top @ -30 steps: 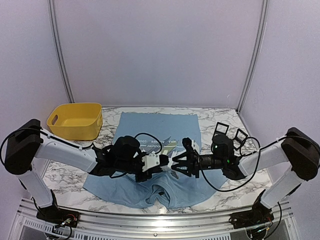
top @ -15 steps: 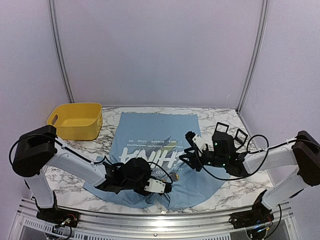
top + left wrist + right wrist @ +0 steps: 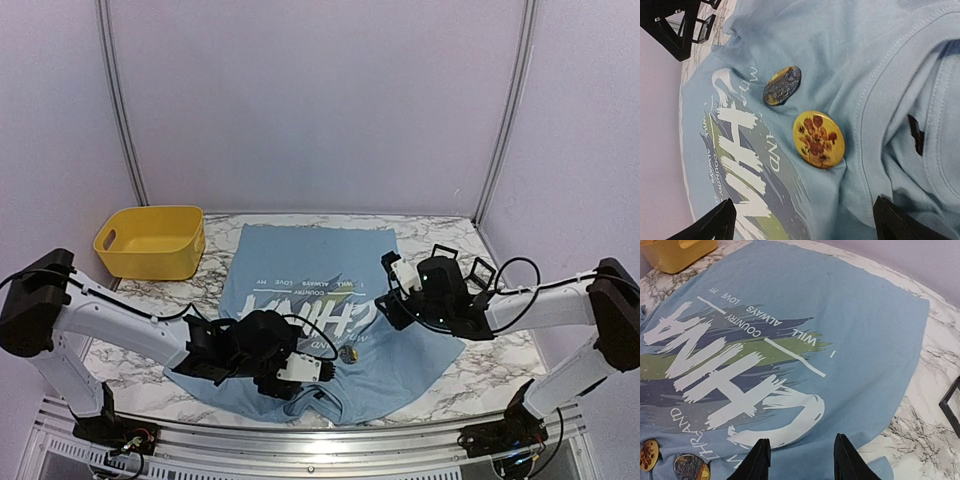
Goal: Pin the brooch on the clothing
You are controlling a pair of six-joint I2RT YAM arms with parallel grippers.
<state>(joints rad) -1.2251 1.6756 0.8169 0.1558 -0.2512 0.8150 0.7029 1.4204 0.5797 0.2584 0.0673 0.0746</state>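
Note:
The clothing (image 3: 310, 250) is a light blue T-shirt with white "CHINA" lettering, spread flat on the table. In the left wrist view a round yellow brooch (image 3: 818, 139) with red flowers sits on the shirt (image 3: 850, 55) beside the collar, and a dark blue brooch (image 3: 782, 85) lies just above it. My left gripper (image 3: 805, 227) is open, with both brooches ahead of its fingers and nothing between them. In the top view it (image 3: 322, 372) is near the collar, left of a brooch (image 3: 349, 354). My right gripper (image 3: 801, 462) hovers open over the lettering with nothing in it, and both brooches (image 3: 691, 467) show at the lower left.
A yellow basket (image 3: 150, 242) stands at the back left of the marble table. Black frame stands (image 3: 455, 262) sit to the right of the shirt, behind my right arm. The table's front rail (image 3: 320, 432) runs along the near edge.
My left gripper has gone from shut to wide open and shifted toward the near collar. My right gripper has drawn back to the right, away from the left one.

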